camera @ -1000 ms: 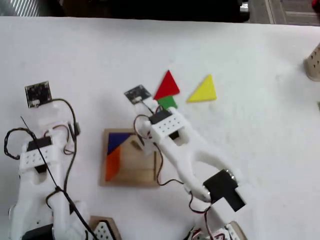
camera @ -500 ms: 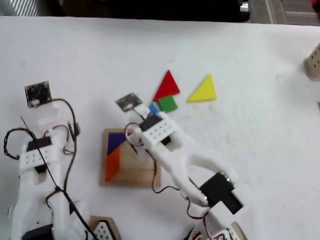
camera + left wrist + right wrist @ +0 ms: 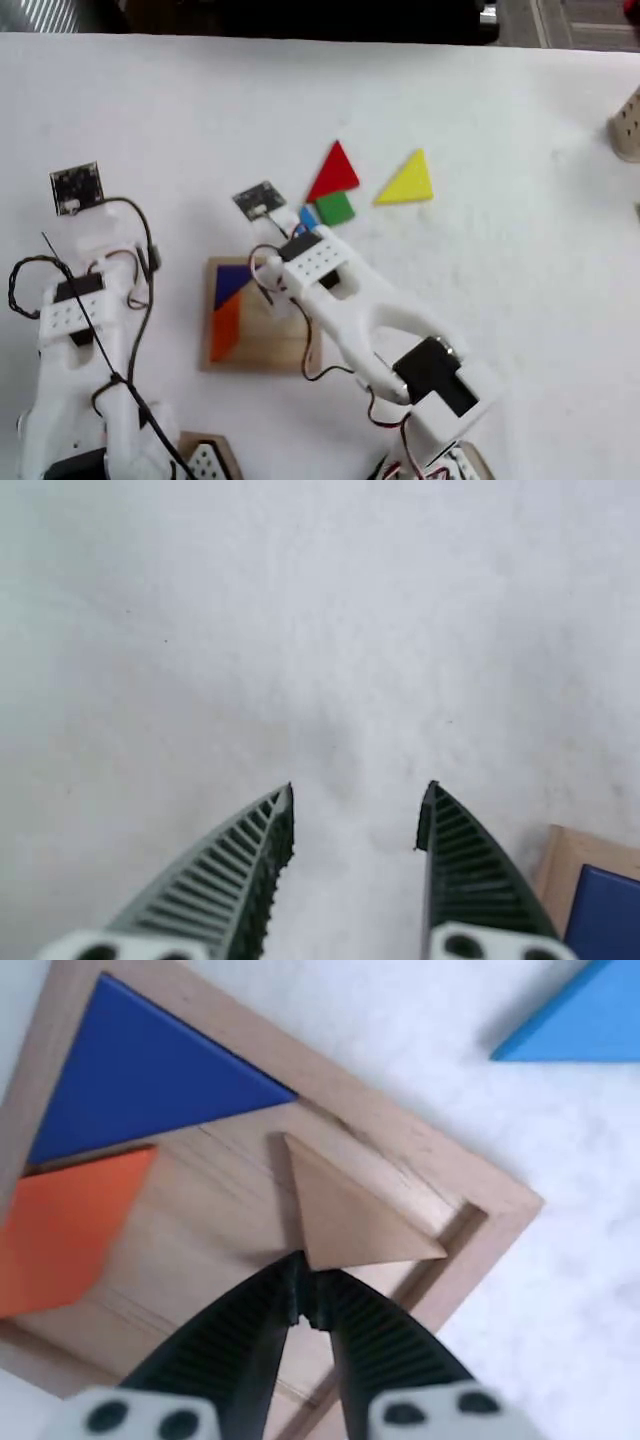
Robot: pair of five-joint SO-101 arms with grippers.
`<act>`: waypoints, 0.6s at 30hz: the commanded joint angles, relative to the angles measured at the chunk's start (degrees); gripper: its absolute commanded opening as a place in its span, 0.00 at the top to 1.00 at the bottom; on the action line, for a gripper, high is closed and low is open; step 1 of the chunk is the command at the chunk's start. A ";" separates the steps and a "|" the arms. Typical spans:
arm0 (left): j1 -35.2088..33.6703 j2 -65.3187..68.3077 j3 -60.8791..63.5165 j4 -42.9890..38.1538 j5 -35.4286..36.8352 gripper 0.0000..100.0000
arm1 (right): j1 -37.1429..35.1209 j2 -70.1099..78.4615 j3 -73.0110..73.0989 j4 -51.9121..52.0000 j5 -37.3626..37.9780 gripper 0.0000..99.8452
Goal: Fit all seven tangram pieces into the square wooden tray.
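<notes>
Right pincer (image 3: 300, 1305), jaws nearly closed on nothing, touches its tips to the plain wooden triangle (image 3: 350, 1215) lying loose inside the square wooden tray (image 3: 400, 1135); left pincer (image 3: 357, 790) gapes wide over the white table (image 3: 300, 630) just beside the tray. Three of seven pieces are in, I judge: that triangle, a dark blue triangle (image 3: 140, 1070) and an orange flat piece (image 3: 60, 1225); a light blue piece (image 3: 580, 1015), green square (image 3: 335, 207), red triangle (image 3: 334, 172) and yellow triangle (image 3: 408, 181) wait beyond the tray's far side.

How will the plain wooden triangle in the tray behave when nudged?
The plain wooden triangle looks flat and rigid, so it would probably slide rather than tip or roll. Lying flat on the tray floor, it offers little edge to pinch, so the right pincer may slip.
</notes>
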 commanded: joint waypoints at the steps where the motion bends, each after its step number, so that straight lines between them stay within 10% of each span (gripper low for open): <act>1: -0.57 0.04 -2.11 -1.76 -0.44 0.79 | 1.36 -4.09 -1.58 0.31 -0.53 0.98; 18: -0.57 0.04 -2.02 -1.76 -0.44 0.79 | 4.00 -9.27 -0.35 2.42 -0.44 0.98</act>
